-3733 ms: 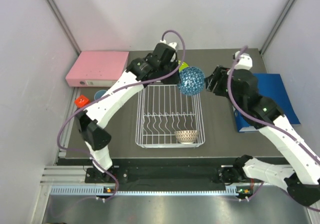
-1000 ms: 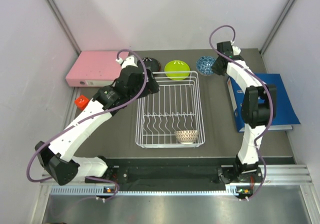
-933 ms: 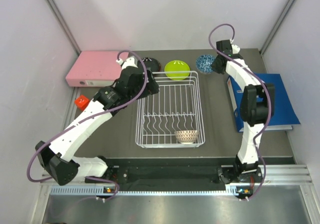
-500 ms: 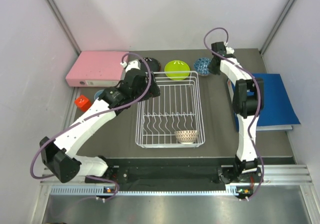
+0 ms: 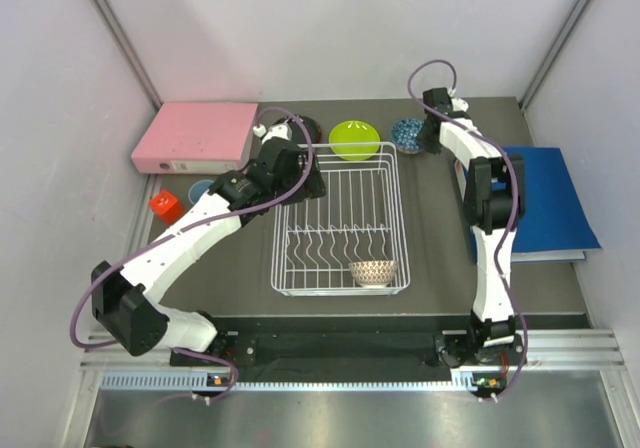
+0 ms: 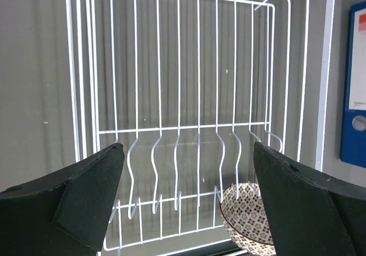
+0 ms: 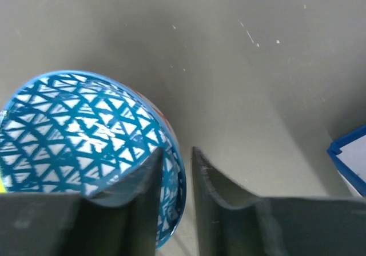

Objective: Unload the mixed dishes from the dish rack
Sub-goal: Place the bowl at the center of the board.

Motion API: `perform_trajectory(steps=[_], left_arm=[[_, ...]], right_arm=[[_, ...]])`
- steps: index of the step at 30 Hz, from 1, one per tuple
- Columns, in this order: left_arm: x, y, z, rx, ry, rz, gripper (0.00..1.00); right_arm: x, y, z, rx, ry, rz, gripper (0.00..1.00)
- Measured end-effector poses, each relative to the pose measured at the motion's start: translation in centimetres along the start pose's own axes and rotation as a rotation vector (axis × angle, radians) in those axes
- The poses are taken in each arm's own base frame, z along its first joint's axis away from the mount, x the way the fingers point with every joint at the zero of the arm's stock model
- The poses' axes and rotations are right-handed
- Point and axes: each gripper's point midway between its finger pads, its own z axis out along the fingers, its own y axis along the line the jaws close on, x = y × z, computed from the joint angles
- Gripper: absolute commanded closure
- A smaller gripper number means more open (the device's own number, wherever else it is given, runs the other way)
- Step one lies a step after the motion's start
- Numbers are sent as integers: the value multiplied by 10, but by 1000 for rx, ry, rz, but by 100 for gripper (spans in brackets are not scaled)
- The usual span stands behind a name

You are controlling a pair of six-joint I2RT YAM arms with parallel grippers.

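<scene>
The dish rack (image 5: 340, 230) is a white wire basket mid-table, and it fills the left wrist view (image 6: 183, 129). A beige patterned bowl (image 5: 373, 272) (image 6: 246, 213) sits in its near right corner. My left gripper (image 5: 305, 176) (image 6: 186, 199) hovers over the rack's far left part, open wide and empty. Behind the rack on the table are a lime green plate (image 5: 354, 138), a dark red plate (image 5: 305, 126) half hidden by my left arm, and a blue patterned bowl (image 5: 407, 131) (image 7: 74, 124). My right gripper (image 5: 418, 138) (image 7: 177, 153) straddles that bowl's rim, jaws slightly parted with a gap at the outer finger.
A pink binder (image 5: 195, 135) lies at the far left, with a pale blue cup (image 5: 202, 189) and a small red cube (image 5: 164, 205) just in front of it. A blue binder (image 5: 545, 203) (image 6: 354, 84) lies along the right side. Walls close in the back and both sides.
My right gripper lowered the blue bowl to the table and its jaws have now parted off the rim. My left arm swung left, over the rack's far left corner.
</scene>
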Motion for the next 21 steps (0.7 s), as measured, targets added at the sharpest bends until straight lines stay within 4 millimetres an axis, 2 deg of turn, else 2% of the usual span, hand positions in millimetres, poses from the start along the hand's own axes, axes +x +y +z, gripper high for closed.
perform_trajectory(steps=[5, 10, 16, 21], left_arm=[[2, -4, 0, 20, 14, 10, 1], [6, -5, 1, 34, 27, 13, 1], [13, 0, 2, 26, 40, 23, 1], [7, -1, -6, 42, 17, 37, 1]], right_arm=[[9, -7, 5, 8, 11, -15, 57], [11, -12, -6, 9, 14, -26, 55], [5, -14, -37, -25, -2, -16, 52], [-23, -1, -83, -108, -67, 9, 50]])
